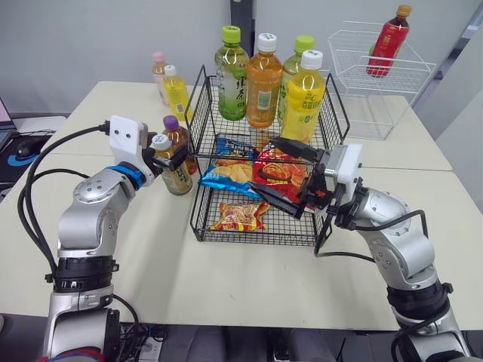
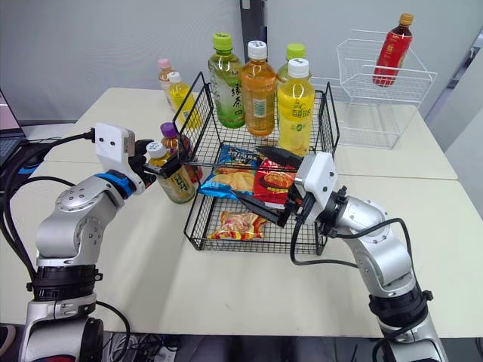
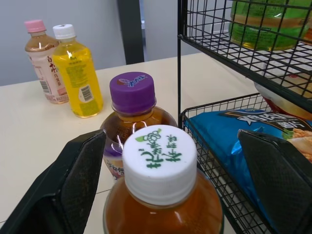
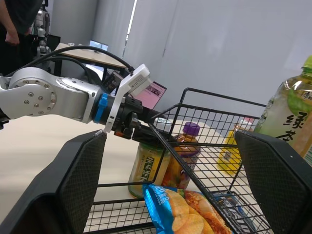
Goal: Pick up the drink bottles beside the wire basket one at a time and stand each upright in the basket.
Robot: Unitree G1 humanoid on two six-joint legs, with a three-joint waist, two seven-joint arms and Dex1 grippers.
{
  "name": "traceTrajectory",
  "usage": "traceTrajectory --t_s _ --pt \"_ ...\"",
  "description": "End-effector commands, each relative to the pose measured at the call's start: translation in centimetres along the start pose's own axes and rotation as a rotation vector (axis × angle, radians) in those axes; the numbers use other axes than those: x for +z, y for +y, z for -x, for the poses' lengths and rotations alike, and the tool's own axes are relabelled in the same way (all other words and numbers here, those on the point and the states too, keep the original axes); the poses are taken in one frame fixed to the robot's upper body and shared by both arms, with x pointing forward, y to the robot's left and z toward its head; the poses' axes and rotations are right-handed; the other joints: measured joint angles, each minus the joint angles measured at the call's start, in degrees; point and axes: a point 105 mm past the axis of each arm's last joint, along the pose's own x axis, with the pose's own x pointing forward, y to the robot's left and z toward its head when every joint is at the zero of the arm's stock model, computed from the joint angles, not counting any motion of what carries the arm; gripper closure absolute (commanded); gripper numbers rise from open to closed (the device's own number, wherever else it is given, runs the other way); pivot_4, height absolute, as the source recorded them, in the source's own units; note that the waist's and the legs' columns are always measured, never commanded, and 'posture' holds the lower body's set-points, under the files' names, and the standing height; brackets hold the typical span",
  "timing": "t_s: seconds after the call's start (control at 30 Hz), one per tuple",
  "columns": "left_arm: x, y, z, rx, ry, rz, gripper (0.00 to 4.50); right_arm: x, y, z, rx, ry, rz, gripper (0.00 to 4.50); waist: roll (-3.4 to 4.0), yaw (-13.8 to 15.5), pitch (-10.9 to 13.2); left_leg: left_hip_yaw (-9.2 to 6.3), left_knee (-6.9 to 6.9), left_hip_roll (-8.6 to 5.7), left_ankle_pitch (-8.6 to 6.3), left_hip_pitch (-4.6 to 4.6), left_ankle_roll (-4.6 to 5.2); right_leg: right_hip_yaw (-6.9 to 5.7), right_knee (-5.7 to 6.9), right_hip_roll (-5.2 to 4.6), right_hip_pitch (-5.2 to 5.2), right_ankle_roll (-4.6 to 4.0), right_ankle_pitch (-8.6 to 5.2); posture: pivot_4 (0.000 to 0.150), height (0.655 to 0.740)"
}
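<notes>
Left gripper (image 1: 175,154) spread wide, straddling white-capped bottle (image 1: 177,179) beside wire basket (image 1: 256,240), not clamped. Right gripper (image 1: 266,166) splayed wide, empty.

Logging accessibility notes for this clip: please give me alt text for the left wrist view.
A white-capped bottle of amber drink stands between the open black fingers of the left gripper. Behind it on the table are a purple-capped bottle, a yellow bottle and a pink-capped bottle; a black wire basket holding a blue snack bag stands alongside.
</notes>
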Motion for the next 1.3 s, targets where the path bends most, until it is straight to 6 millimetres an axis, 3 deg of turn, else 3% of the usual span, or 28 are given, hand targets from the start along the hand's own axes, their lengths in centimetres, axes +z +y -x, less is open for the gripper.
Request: traceTrajectory --t_s 0.03,0.13,0.23,0.5,0.7,0.83,0.93,1.0,1.3 --pt "1.1 -0.4 -0.5 -0.018 -0.041 -0.031 0.01 1.5 -0.2 0.3 -0.017 -0.038 0.049 0.0 0.0 0.01 0.0 0.01 0.0 -0.01 0.0 0.0 0.0 0.0 0.0 -0.01 0.0 0.0 0.0 0.15 0.74" --pt "1.0 -0.3 -0.6 -0.018 -0.048 -0.027 0.01 1.5 -0.2 0.3 -0.021 -0.04 0.05 0.0 0.0 -0.07 0.0 0.0 0.0 -0.01 0.0 0.0 0.0 0.0 0.0 -0.01 0.0 0.0 0.0 0.15 0.74" --pt "0.9 -0.1 -0.4 -0.014 -0.047 -0.027 0.59 1.6 -0.2 0.3 -0.019 -0.04 0.046 0.0 0.0 -0.06 0.0 0.0 -0.01 0.0 0.0 0.0 0.0 -0.01 0.0 -0.01 -0.01 0.0 0.0 0.15 0.74" --pt "0.5 0.8 -0.1 0.029 -0.037 -0.039 2.99 1.4 0.0 0.2 -0.008 -0.036 0.033 0.0 0.0 -0.06 0.0 0.0 0.0 0.0 0.0 0.0 0.0 0.0 0.0 -0.01 0.0 0.0 0.0 0.15 0.74" --pt "0.6 1.9 0.7 0.052 -0.052 -0.011 3.12 1.5 0.0 -0.3 -0.005 -0.044 0.027 0.0 0.0 -0.31 0.0 0.01 -0.01 0.03 0.0 0.03 0.0 0.0 0.01 0.0 0.0 0.0 0.0 0.15 0.74" --pt "2.0 2.7 1.9 0.055 -0.093 -0.002 3.12 1.6 -0.1 -0.5 -0.007 -0.055 0.026 0.0 0.0 -0.55 0.0 0.02 -0.01 0.03 0.0 0.02 0.0 0.01 0.01 0.0 -0.01 0.0 0.0 0.15 0.74" --pt "3.6 3.3 3.1 0.038 -0.118 -0.017 3.12 1.7 -0.2 -0.6 -0.017 -0.063 0.028 0.0 0.0 -1.11 0.03 0.02 -0.02 0.04 0.0 -0.01 -0.01 0.0 0.01 0.0 -0.05 0.0 0.0 0.15 0.74" --pt "5.7 3.5 4.1 0.002 -0.143 -0.016 3.12 1.8 -0.3 -0.5 -0.018 -0.069 0.021 0.0 -0.04 -1.25 0.1 0.01 -0.04 0.03 0.0 -0.03 -0.01 -0.01 0.0 0.0 -0.07 0.0 0.0 0.15 0.74" --pt "18.2 3.1 9.8 -0.259 -0.256 -0.08 3.12 2.4 -1.1 -0.2 -0.106 -0.103 0.072 0.0 -0.36 -1.22 0.3 -0.04 -0.01 -0.02 0.01 -0.25 -0.02 -0.06 -0.05 -0.04 -0.24 0.01 -0.01 0.15 0.74"
